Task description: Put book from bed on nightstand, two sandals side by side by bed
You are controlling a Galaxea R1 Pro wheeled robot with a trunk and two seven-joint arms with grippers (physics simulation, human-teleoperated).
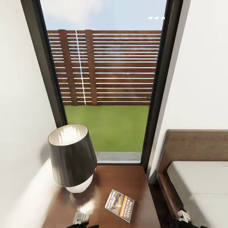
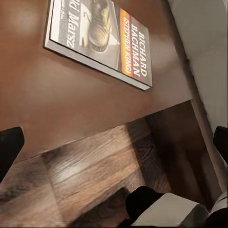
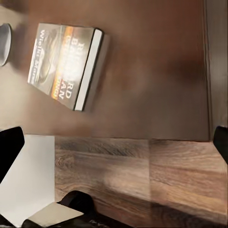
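The book (image 1: 120, 205) lies flat on the glossy top of the nightstand (image 1: 139, 183), cover up, with the orange band and the white letters easy to read. Nothing holds it. It rests on the nightstand's half nearer to the bed (image 1: 202, 180), and the lamp (image 1: 72, 157) with the dark shade stands on the other half, near the wall. Behind the nightstand is the tall window (image 1: 107, 88) with grass and the slatted fence.

I judge the book part of the task as done. The two sandals are what is left; I must find them and put them side by side next to the bed.

My left gripper (image 2: 114, 142) is spread wide and holds nothing; its dark fingertips (image 2: 9, 147) stand far apart, just off the front edge of the nightstand, over the wood floor (image 2: 95, 175). My right gripper (image 3: 114, 142) is also wide apart and empty, touching nothing, near the same front edge, with the book beyond it
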